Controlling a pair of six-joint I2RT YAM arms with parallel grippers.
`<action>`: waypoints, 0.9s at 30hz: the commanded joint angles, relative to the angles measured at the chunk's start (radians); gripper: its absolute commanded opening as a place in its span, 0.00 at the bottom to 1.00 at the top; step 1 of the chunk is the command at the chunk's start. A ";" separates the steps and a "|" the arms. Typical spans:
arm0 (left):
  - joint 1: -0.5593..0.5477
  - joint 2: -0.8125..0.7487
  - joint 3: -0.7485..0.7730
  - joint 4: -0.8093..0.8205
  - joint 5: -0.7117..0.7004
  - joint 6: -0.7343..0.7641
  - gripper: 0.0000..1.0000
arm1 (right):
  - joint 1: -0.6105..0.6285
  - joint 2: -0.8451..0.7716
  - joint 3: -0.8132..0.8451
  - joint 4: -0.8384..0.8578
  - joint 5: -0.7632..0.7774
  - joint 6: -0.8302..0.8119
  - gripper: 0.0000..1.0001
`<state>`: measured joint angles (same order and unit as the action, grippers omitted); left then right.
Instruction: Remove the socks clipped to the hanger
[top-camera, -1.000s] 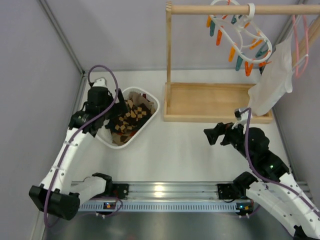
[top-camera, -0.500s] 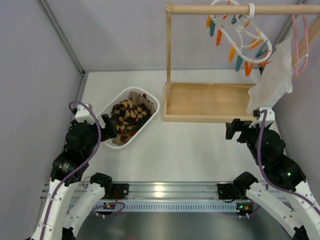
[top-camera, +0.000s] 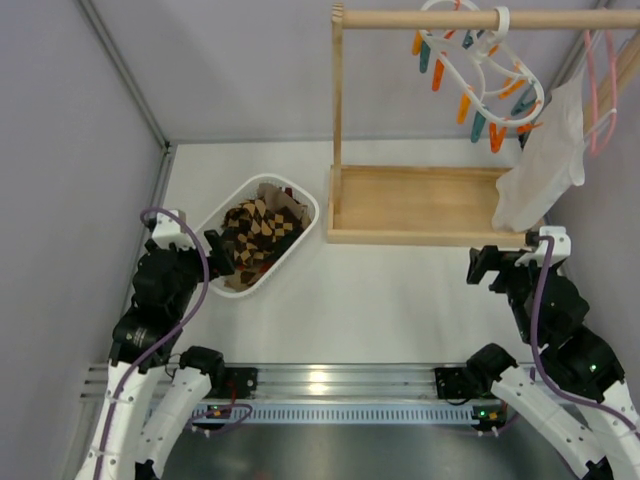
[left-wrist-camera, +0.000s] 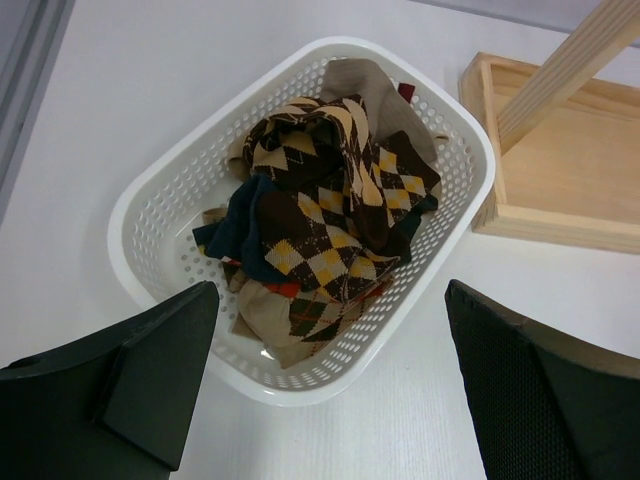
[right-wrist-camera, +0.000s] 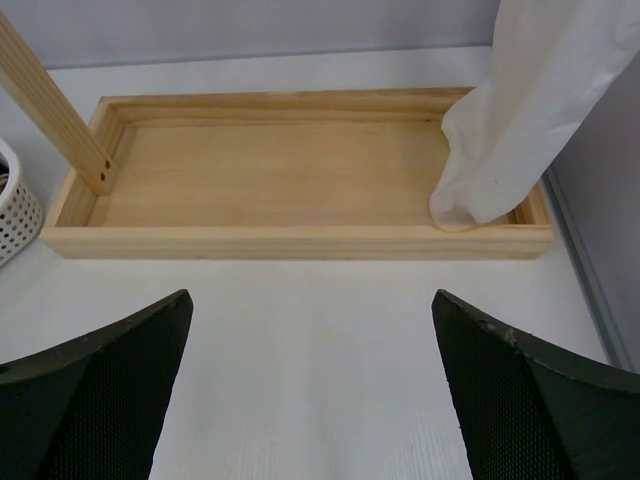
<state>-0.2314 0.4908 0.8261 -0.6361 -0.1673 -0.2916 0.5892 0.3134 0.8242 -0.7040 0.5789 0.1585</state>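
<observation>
Since every peg on the hanger (top-camera: 490, 75) looks bare in the top view, my read is the job's basically done, so the risks from here are mostly clumsy moves.

Biggest thing first: the wooden rack. Its rail (top-camera: 470, 18) carries the hanger, and the base tray (right-wrist-camera: 300, 240) sits right in front of the right gripper (top-camera: 485, 267), which is spread wide with nothing in it. A careless reach up could bump the upright or the rail and set everything swinging.

Next, the white cloth (right-wrist-camera: 520, 130) hangs down into the tray's right end, near that arm. Snagging it would drag it off, and it isn't part of the task.

Then the white basket (left-wrist-camera: 470, 150), just ahead of the left gripper (top-camera: 220, 252), which is also wide open and empty. A low sweep could shove or tip it.

The socks (left-wrist-camera: 320, 230) are piled inside, mostly argyle with a dark navy one tucked in. They're heaped toward the rim, so a knock might spill one.

Smallest: the orange and teal clothespins (top-camera: 478, 122) dangle free and could tangle.

Writing-wise, there's no brand, label or text I can read anywhere.
</observation>
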 joint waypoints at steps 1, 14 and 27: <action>0.006 -0.015 -0.016 0.065 0.037 0.025 0.98 | 0.014 -0.020 -0.008 0.001 0.015 -0.011 1.00; 0.006 -0.072 -0.027 0.070 0.031 0.043 0.98 | 0.014 -0.060 -0.027 0.009 0.015 -0.001 1.00; 0.006 -0.095 -0.036 0.067 0.026 0.046 0.98 | 0.014 -0.042 -0.030 0.011 0.010 -0.004 0.99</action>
<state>-0.2306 0.4114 0.7952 -0.6281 -0.1390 -0.2592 0.5892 0.2584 0.7921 -0.7036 0.5793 0.1581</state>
